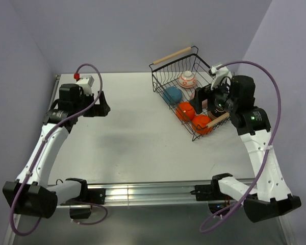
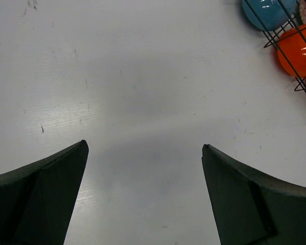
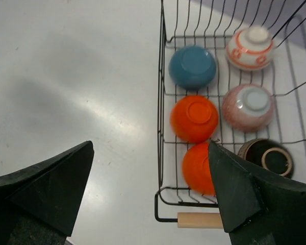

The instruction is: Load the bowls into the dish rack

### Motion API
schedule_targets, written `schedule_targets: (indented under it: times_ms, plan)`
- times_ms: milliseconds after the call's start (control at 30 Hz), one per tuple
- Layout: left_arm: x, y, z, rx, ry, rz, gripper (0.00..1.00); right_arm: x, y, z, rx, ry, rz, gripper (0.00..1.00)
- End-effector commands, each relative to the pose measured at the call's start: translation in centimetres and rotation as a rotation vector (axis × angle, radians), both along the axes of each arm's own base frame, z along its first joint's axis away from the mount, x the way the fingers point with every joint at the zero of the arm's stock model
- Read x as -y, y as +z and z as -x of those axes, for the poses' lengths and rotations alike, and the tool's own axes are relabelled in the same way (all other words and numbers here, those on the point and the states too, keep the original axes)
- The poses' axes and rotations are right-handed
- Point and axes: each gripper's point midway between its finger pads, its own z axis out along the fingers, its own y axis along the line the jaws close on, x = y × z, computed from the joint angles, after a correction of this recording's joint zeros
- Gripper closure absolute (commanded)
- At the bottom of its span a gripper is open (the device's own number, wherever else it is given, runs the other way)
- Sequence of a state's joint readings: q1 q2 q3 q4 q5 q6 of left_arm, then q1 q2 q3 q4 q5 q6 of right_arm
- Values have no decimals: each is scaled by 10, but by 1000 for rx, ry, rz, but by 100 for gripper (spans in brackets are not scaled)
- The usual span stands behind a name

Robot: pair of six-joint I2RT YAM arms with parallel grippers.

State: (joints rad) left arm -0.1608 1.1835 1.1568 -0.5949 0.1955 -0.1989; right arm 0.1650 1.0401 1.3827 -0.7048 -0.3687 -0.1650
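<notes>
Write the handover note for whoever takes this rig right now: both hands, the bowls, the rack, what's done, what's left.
Left hand: open, holding nothing, over the bare table, away from the rack.
Right hand: open, holding nothing, above the rack.
Bowls: all six sit in the rack: blue bowl, orange-and-white bowl, pink-and-white bowl, dark brown bowl, first orange bowl, second orange bowl.
Done: loading looks complete; no bowl shows outside the rack.
Left: probably only lifting the right arm away and parking both arms.
</notes>
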Motion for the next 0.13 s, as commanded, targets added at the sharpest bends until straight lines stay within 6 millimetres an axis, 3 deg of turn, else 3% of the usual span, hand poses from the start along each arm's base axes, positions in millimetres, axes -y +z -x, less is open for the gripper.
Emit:
schedule_targets:
  times_ms: [0, 100]
  plan:
    - [-5, 8, 14, 43, -4, -16, 0, -5, -10, 3, -61, -9, -67, 0]
    - [-5, 12, 22, 49, -18, -13, 1, -4, -4, 1, -42, -15, -61, 0]
